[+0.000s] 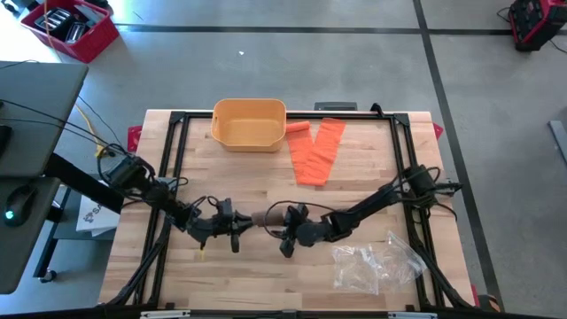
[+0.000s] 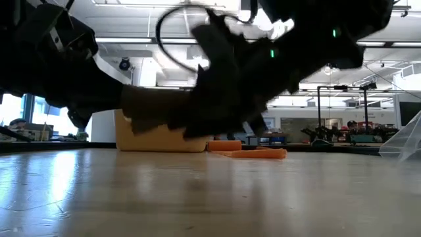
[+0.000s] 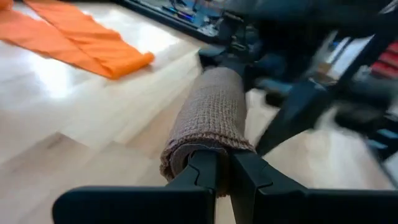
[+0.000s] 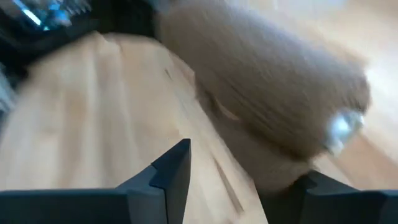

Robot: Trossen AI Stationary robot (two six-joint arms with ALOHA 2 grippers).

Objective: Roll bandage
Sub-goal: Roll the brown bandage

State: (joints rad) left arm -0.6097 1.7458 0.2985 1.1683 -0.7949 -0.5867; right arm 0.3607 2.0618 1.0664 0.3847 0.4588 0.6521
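Left wrist view first: the left claw (image 3: 217,171) is clenched on the near end of the brown bandage roll (image 3: 211,118), pinching the rolled edge so the coil cannot unwind, and the roll runs straight away from its fingers toward the other arm. High view shows that roll (image 1: 266,216) lying lengthwise between the two claws near the front middle of the desk (image 1: 221,279), a fitting arrangement for turning it from both ends. Right wrist view shows the right claw (image 4: 242,180) with its jaws spread apart; the roll (image 4: 273,93) sits just ahead of them and toward one finger, not gripped, probably let go to take a fresh hold. Farther back lie the orange bandage (image 1: 317,152), partly unrolled, and the yellow bin (image 1: 249,124); a clear plastic bag (image 1: 376,262) rests near the right arm.
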